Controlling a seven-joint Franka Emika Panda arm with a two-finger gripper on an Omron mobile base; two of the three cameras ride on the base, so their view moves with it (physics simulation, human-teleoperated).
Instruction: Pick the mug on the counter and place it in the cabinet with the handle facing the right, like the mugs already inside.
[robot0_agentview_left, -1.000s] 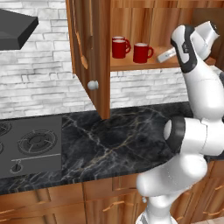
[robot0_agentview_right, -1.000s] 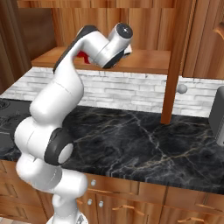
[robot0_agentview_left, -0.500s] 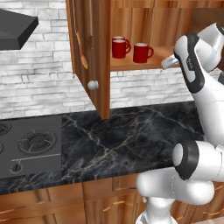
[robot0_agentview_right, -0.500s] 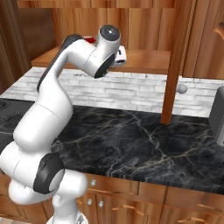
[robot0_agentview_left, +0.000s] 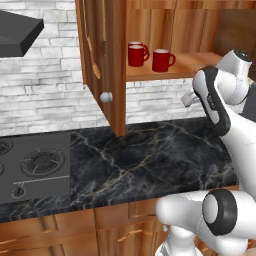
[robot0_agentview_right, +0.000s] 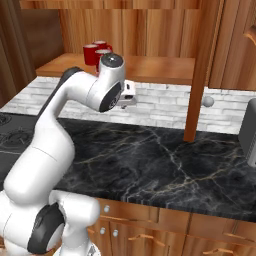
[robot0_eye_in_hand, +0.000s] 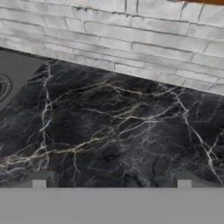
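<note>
Above pincer (robot0_agentview_left: 188, 99), counter and brick wall.

Black veined counter (robot0_eye_in_hand: 113, 127) meets a white brick wall (robot0_eye_in_hand: 131, 30).

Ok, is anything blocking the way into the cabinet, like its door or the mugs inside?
Nothing visible does. The cabinet door stands open, and the three red mugs sit at one end of its shelf, bare plank beside them.

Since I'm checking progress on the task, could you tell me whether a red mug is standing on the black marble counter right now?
No: the counter carries no mug in the left base view, and the three red mugs stand on the cabinet shelf.
</note>
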